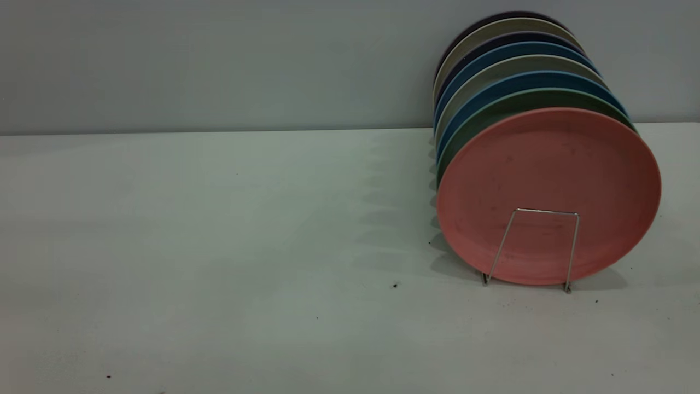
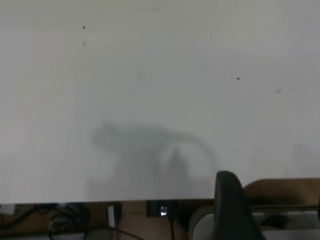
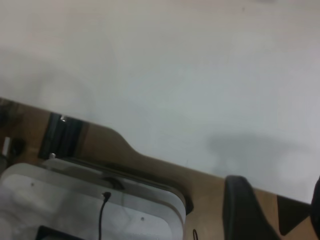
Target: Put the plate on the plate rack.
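The salmon-pink plate (image 1: 547, 164) stands upright at the front of the silver wire plate rack (image 1: 544, 211), at the right of the table. A squared wire loop crosses its lower face. Neither gripper shows in the exterior view. In the left wrist view, my left gripper (image 2: 272, 210) hangs over the table's edge, open and empty. One dark finger (image 2: 227, 205) shows. In the right wrist view, my right gripper (image 3: 280, 210) is also at the table's edge, open and empty, with a dark finger (image 3: 242, 210) in view. The plate and rack do not show in the wrist views.
Behind the pink plate, several more plates stand in the same rack: a green one (image 1: 525, 101), blue ones (image 1: 514, 82) and grey ones. The white table (image 1: 219, 246) stretches to the left. A white device (image 3: 75, 200) sits below the table's edge.
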`<move>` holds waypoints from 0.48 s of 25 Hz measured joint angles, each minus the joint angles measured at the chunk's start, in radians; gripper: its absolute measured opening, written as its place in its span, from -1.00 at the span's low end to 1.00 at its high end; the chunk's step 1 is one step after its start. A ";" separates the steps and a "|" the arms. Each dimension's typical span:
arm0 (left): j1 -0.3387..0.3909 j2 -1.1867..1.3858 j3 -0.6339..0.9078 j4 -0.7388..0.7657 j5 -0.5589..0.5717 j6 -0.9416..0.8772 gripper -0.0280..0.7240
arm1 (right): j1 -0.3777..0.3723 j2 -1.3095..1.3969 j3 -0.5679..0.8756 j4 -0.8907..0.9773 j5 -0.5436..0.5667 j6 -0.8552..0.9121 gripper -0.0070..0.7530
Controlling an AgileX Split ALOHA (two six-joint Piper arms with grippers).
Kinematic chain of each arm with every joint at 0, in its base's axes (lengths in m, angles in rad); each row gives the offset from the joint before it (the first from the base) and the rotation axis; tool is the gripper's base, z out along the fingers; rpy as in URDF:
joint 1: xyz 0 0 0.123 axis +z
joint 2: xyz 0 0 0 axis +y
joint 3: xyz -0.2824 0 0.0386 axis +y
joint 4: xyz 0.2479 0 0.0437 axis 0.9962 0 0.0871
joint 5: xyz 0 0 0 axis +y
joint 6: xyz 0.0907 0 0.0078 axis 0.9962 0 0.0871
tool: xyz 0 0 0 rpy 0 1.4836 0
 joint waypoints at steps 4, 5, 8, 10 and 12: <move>0.000 -0.119 0.041 0.001 0.049 -0.019 0.26 | 0.000 -0.114 0.120 -0.023 -0.029 0.000 -0.06; 0.000 -0.147 0.052 0.001 0.056 -0.022 0.26 | 0.000 -0.141 0.149 -0.035 -0.034 -0.002 -0.06; 0.000 -0.224 0.086 0.003 0.078 -0.024 0.26 | 0.000 -0.219 0.220 -0.061 -0.049 -0.003 -0.06; 0.000 -0.277 0.111 0.005 0.086 -0.024 0.26 | 0.000 -0.275 0.250 -0.069 -0.058 -0.008 -0.06; 0.000 -0.338 0.129 0.016 0.091 -0.024 0.26 | 0.000 -0.344 0.263 -0.075 -0.067 -0.019 -0.06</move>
